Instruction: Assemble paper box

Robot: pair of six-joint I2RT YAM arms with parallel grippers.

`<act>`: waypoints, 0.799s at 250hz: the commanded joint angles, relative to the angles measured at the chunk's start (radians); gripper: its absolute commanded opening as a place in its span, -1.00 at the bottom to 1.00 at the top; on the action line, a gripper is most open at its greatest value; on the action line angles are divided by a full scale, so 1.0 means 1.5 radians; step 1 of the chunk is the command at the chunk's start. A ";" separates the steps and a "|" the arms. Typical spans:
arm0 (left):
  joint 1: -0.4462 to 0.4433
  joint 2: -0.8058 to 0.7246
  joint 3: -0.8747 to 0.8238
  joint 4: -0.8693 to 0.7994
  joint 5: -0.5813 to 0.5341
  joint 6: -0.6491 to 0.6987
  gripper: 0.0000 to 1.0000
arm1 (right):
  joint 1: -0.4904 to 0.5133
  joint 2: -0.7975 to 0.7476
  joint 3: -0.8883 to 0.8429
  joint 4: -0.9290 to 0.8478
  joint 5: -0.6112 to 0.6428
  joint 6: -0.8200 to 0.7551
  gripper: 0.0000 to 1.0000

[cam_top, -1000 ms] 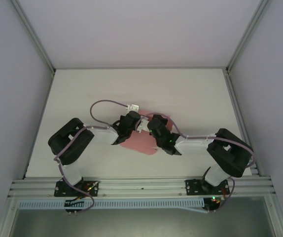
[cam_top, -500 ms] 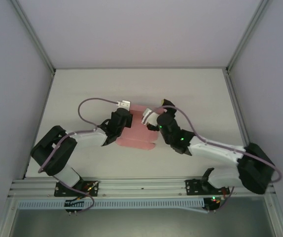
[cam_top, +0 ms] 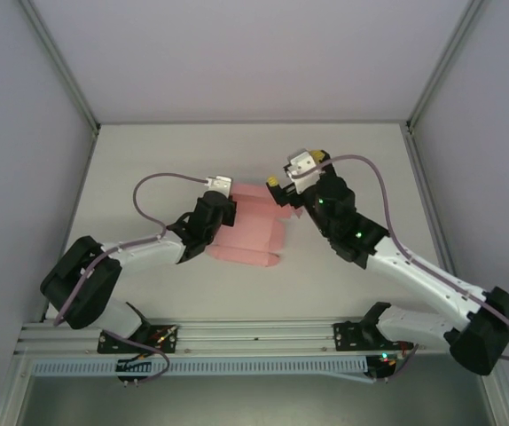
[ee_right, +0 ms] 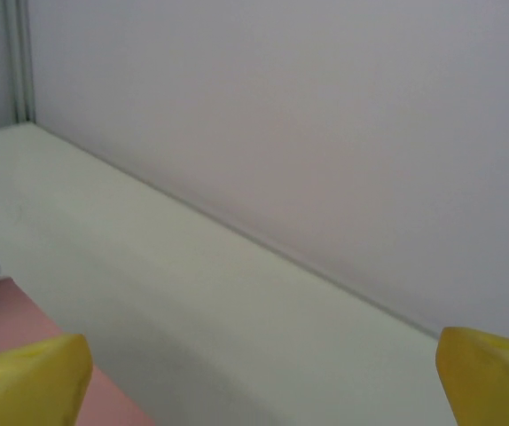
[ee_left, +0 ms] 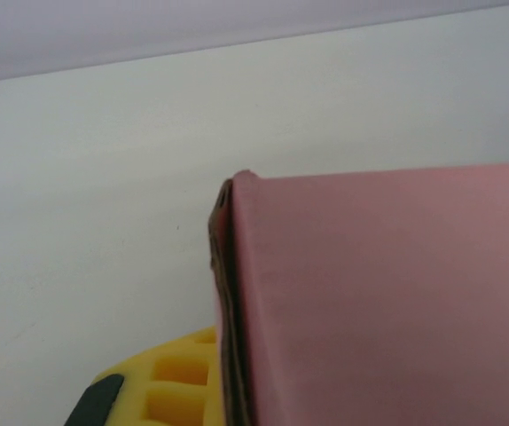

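**At the table's middle: pink box between two arms**

On the white table (cam_top: 148,169), the paper box (cam_top: 253,229) stands open, roughly midway between the side walls. The left gripper (cam_top: 222,213) sits at the box's left edge, close against it. From the left wrist camera, the box's pink top fills the right of the view. Its dark left edge stands just beside one yellow finger (ee_left: 170,382). The other finger is hidden, but this pincer is closed on the cardboard.

The right gripper (cam_top: 279,188) is at the box's far right corner. In its own wrist view the two yellow fingertips (ee_right: 33,373) sit at opposite lower corners. They are spread wide, with nothing between them but bare table and a pale wall (ee_right: 325,133) beyond. A corner of the pink box shows low on the left.
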 commanded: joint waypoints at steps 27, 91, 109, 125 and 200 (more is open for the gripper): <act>-0.002 -0.021 0.009 -0.029 0.005 -0.004 -1.00 | -0.012 0.093 0.016 -0.096 -0.041 0.060 0.99; -0.003 -0.062 -0.004 -0.025 0.009 -0.009 -1.00 | -0.014 0.122 0.016 -0.112 -0.022 0.082 1.00; -0.003 -0.066 -0.004 -0.026 0.004 -0.004 -1.00 | -0.014 0.106 0.018 -0.112 -0.022 0.095 0.99; -0.002 -0.061 0.001 -0.039 -0.001 -0.001 -1.00 | -0.015 0.082 0.015 -0.114 -0.008 0.107 0.99; -0.003 -0.066 -0.016 -0.044 -0.005 0.003 -1.00 | -0.107 0.032 0.009 -0.229 -0.035 0.159 0.99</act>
